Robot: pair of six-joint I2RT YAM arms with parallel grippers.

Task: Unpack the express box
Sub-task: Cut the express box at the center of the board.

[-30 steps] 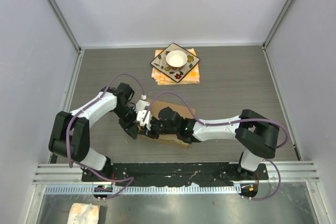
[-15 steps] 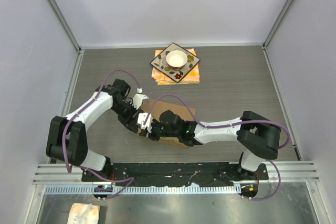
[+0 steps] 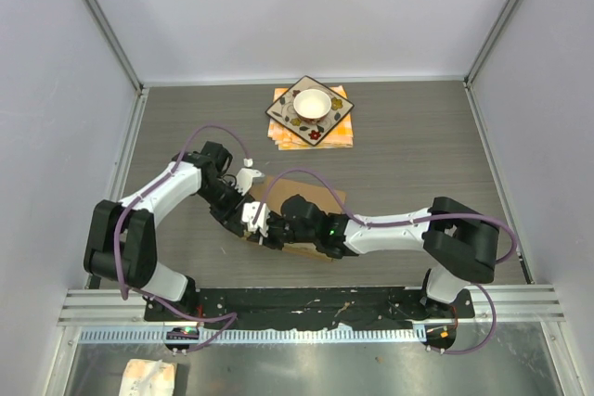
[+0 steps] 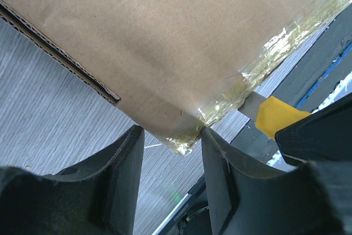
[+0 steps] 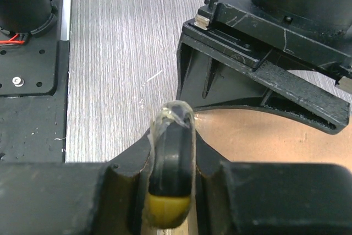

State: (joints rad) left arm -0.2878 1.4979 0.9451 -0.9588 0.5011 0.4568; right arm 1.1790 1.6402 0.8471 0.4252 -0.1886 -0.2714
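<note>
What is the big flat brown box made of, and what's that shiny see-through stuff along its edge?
The flat brown express box looks like cardboard, matte and plain: its cut edge shows the wavy corrugated layer. The shiny clear strip along its edge is probably plastic packing tape: it glints, wrinkles and lets the brown show through.

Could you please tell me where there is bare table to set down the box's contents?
Free: the table between the plate and the right wall, and to its left. Crowded: the express box's near-left corner, where both arms' jaws and a cutter meet.
</note>
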